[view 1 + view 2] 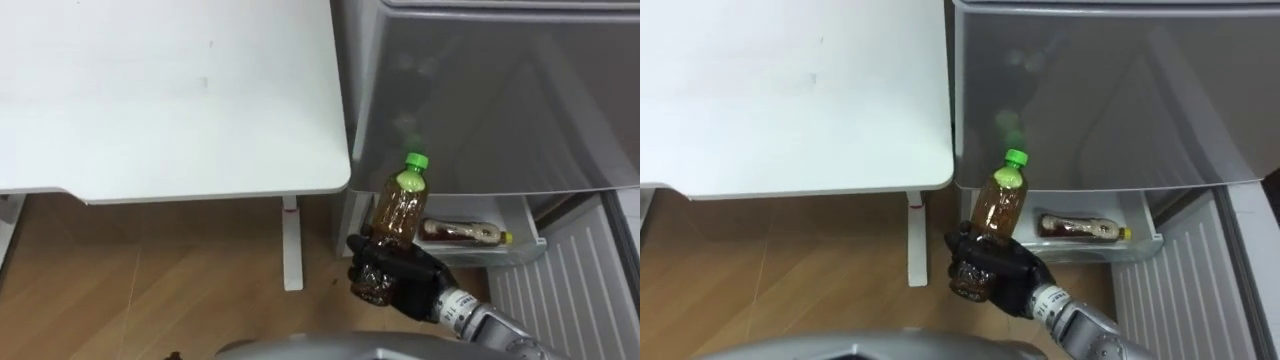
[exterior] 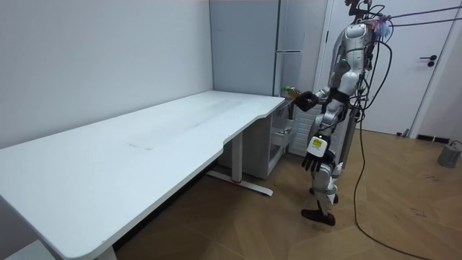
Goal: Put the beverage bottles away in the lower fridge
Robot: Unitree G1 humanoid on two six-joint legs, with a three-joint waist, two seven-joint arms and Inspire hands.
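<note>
Amber drink bottle point(image 1: 402, 205) with a green cap sits tipped well over in the right robot hand point(image 1: 395, 275). The fingers are curled round its lower half, and the forearm enters from lower right. It is held before the grey fridge point(image 1: 500, 90), above the open lower drawer point(image 1: 530, 246), where a second bottle point(image 1: 462, 233) lies flat. White counter point(image 1: 170, 100) stands left. Left robot hand point(image 2: 315, 148) hangs at the side, fingers loose.

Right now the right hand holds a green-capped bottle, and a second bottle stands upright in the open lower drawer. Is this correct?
Not quite. The right hand does hold the green-capped bottle, but the second bottle lies on its side in the open lower drawer, as the left eye view shows.
</note>
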